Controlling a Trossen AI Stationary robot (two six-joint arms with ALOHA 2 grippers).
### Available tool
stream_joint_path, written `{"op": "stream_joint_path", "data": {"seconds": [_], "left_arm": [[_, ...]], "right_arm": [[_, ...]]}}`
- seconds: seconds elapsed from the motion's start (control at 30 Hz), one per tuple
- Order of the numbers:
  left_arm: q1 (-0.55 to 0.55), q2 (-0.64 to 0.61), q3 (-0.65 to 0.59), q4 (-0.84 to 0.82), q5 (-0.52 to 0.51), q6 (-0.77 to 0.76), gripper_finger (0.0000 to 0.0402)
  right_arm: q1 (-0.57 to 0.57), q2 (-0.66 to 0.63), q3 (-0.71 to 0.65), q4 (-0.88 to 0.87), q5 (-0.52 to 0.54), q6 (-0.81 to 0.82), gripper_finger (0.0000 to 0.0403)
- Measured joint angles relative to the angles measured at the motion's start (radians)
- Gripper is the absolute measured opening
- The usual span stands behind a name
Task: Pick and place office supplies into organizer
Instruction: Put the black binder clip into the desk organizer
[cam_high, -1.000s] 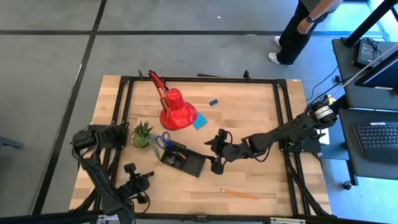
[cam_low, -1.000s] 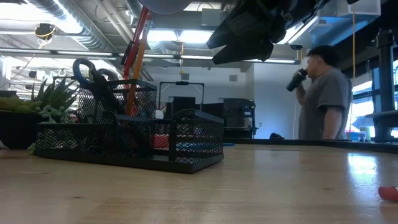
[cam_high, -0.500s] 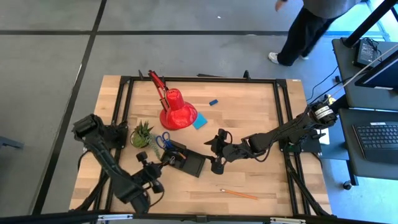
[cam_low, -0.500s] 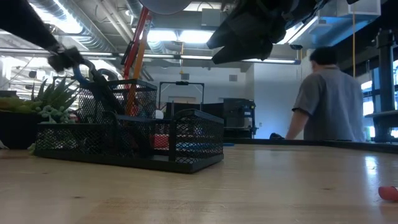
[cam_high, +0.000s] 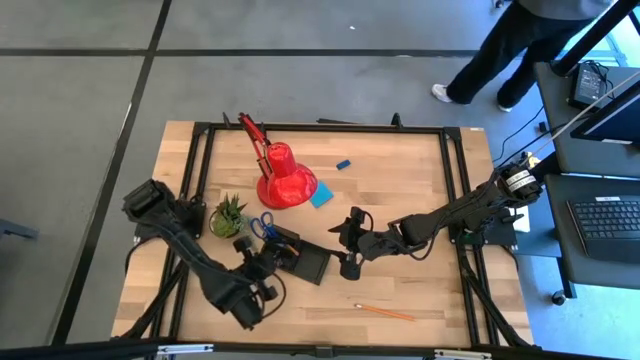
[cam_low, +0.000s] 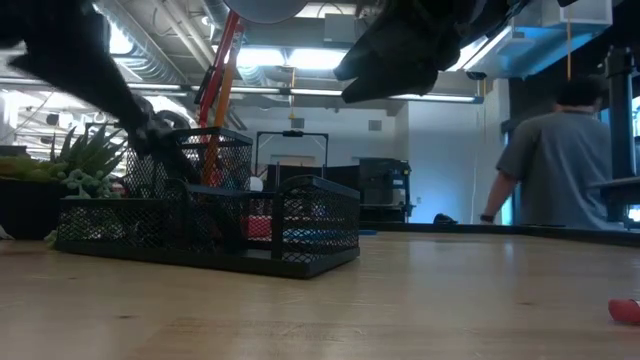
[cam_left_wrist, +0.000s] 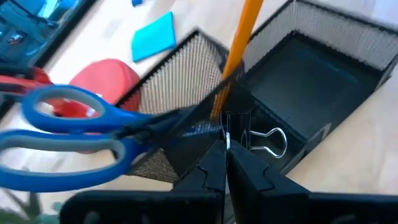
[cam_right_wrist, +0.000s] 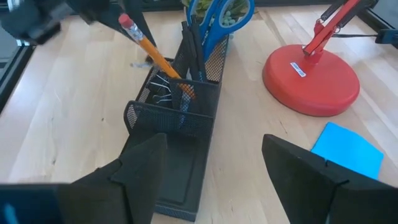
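A: Starting at the left of the high view, what is there?

B: The left gripper (cam_high: 262, 268) sits at the lower left of the frame, right at the near end of the organizer (cam_high: 312, 267). Its fingers (cam_left_wrist: 214, 163) are clenched together, and a binder clip's silver wire handle shows between them. The clip (cam_left_wrist: 268, 140) itself is just beyond the fingertips.

A: And the organizer?

B: It lies slightly left of centre, angled. The blue-handled scissors (cam_high: 263, 227) stand in its tall mesh cup beside the potted plant (cam_high: 227, 216). An orange pencil (cam_right_wrist: 152, 54) leans out of the cup too, with dark pens (cam_right_wrist: 189, 43) next to it.

A: Further right?

B: The red lamp (cam_high: 285, 175) is up above the organizer, with the light-blue note pad (cam_high: 321, 196) touching its base and the small blue eraser (cam_high: 343, 163) nearer the top of the frame. The right gripper (cam_high: 347, 262) hovers just right of the organizer, fingers (cam_right_wrist: 313, 176) spread wide and empty. Another pencil (cam_high: 384, 312) lies alone at lower centre. A person (cam_high: 515, 45) stands at the upper right, off the table.
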Motion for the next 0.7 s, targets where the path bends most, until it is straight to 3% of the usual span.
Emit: {"op": "stream_joint_path", "data": {"seconds": [0.33,0.7], "left_arm": [[0.045,0.0,-0.138,0.19,0.031,-0.002,0.0003],[0.06,-0.002,-0.167,0.244,0.047,0.03,0.0005]], "right_arm": [[0.0,0.0,0.0,-0.033,0.0,0.004,0.0267],[0.0,0.0,0.0,-0.033,0.0,0.004,0.0267]]}}
